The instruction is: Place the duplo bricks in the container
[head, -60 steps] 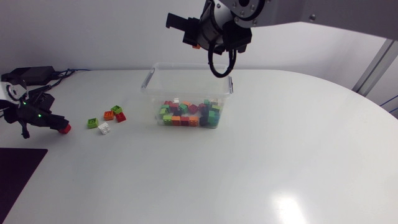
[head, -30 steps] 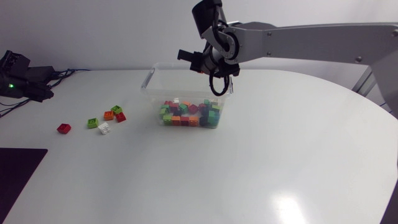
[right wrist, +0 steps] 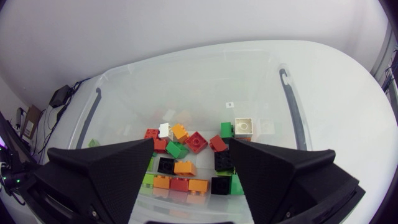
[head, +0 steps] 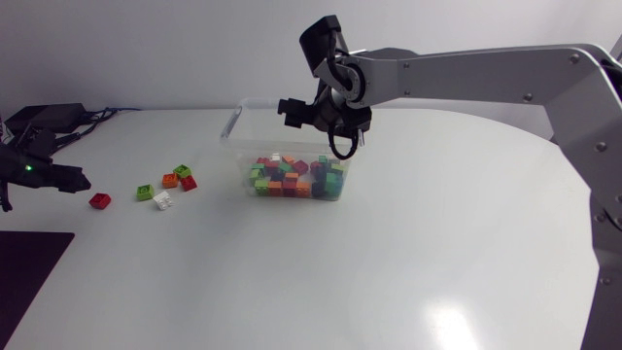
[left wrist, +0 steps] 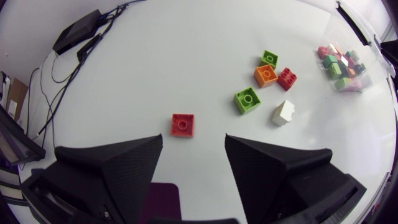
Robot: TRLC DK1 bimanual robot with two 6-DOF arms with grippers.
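The clear plastic container [head: 236, 124] stands mid-table, its floor covered with several coloured duplo bricks [head: 296, 177]. My right gripper [head: 297, 110] hangs open above it; the right wrist view looks down past its empty fingers [right wrist: 106, 171] at the container [right wrist: 292, 99] and its bricks [right wrist: 196, 142]. Left of the container lie loose bricks: a red one [head: 99, 200] alone, then green [head: 144, 192], white [head: 162, 200], orange [head: 170, 180], green [head: 182, 171] and red [head: 189, 182]. My left gripper [head: 76, 182] is open just left of the lone red brick [left wrist: 182, 124], which lies ahead of its fingers [left wrist: 127, 165].
A black power brick with cables [head: 47, 115] lies at the table's back left corner, behind my left arm. A dark mat [head: 24, 267] covers the front left edge. The container [left wrist: 348, 59] shows far ahead of my left gripper, beyond the brick cluster [left wrist: 266, 76].
My right arm came down over the container and its gripper opened. My left gripper lifted off the lone red brick, drew back, then returned near it, now open; that brick has not moved.
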